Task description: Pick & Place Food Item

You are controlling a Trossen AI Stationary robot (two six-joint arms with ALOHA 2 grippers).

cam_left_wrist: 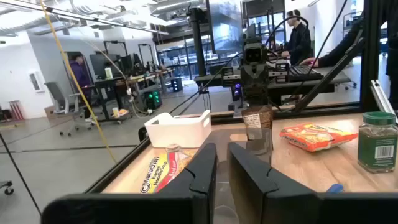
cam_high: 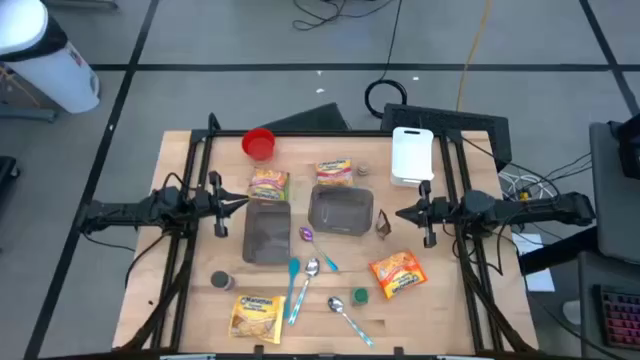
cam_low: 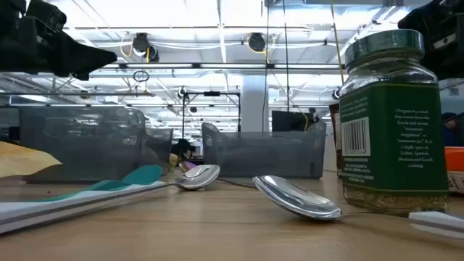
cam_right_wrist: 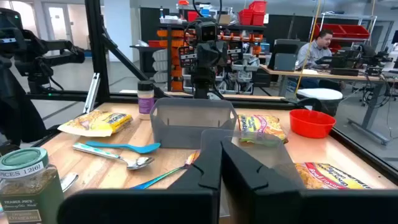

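Tabletop seen from above, crowded with food and utensils, both robot arms raised at mid-table and holding nothing. The left gripper hovers at the left edge, its fingers nearly together; the right gripper hovers at the right edge, fingers closed.

Four ramen packets could be the task's item: one far-left beside the red bowl, one far-centre, an orange one near-right, a yellow one near-left. Two grey bins sit between the arms.

Risks, as a judgement: the fingers must spread before any descent, or they will press a packet flat. Packets are thin and crinkly, so a pinch may slip. The spoons and green spice jar lie close to the near packets and could be knocked. A small brown packet stands just beside the right gripper.
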